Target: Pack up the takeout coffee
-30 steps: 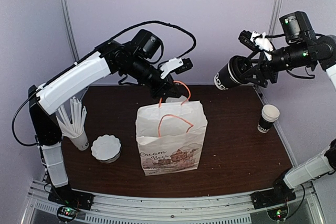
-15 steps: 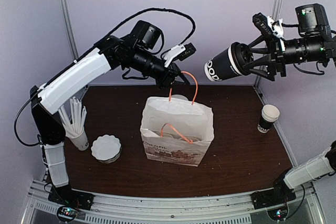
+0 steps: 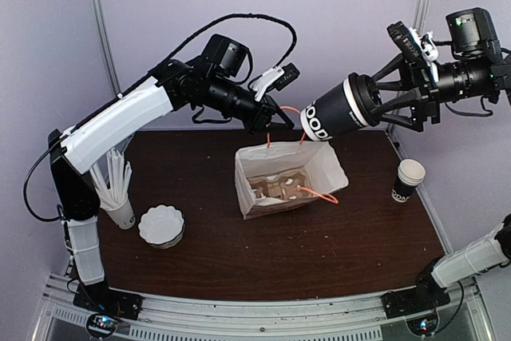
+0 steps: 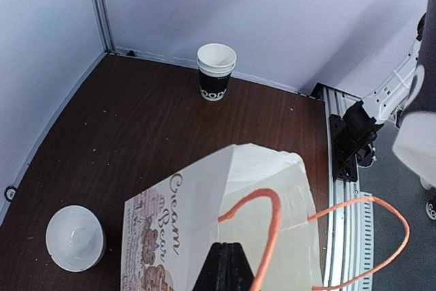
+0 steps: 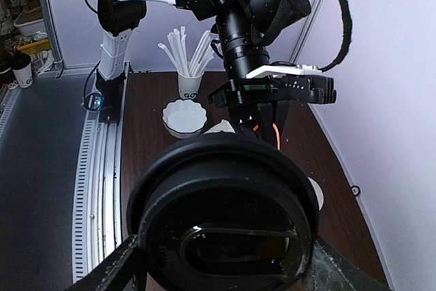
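Dark brown tabletop (image 3: 184, 237), lavender walls (image 3: 335, 5) close around it. I saw the left gripper (image 3: 275, 120) clenched on the orange handle (image 4: 274, 233) of the paper bag (image 3: 319, 173), which was tilted open. The right gripper (image 3: 371, 100) grasped the takeout coffee (image 3: 327, 117) sideways in the air, just above the bag's far rim.

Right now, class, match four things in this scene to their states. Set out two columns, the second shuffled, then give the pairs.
1 lidded black coffee cup
2 white paper bag
3 lidless black cup
4 cup of straws

A stands at the table's left edge
B held sideways in the air
C tilted open, lifted by one orange handle
D stands upright at the table's right side

Pairs: 1-B, 2-C, 3-D, 4-A
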Tool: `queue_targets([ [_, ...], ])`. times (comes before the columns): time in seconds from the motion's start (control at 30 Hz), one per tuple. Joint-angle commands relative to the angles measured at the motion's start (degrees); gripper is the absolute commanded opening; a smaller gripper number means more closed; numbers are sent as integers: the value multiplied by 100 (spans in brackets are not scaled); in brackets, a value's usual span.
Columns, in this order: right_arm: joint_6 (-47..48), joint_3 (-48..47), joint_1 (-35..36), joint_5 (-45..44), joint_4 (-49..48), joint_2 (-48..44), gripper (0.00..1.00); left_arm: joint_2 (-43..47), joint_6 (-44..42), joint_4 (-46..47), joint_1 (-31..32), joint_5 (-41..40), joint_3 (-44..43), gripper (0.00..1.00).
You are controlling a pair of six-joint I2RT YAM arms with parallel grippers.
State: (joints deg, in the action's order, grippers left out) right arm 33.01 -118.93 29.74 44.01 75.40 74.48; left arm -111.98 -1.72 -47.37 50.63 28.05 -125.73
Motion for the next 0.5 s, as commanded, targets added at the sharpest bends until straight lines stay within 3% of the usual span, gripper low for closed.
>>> queue_targets([
  [0.0,52,413,141,-172,-70,-40,76,23,341,519,-1,-66,205,0],
  [0.2,395,918,299,-1104,-204,-49,75,62,442,549,-1,3,264,0],
  [0.47,680,1340,487,-1679,-319,-58,74,140,529,748,-1,-59,348,4],
])
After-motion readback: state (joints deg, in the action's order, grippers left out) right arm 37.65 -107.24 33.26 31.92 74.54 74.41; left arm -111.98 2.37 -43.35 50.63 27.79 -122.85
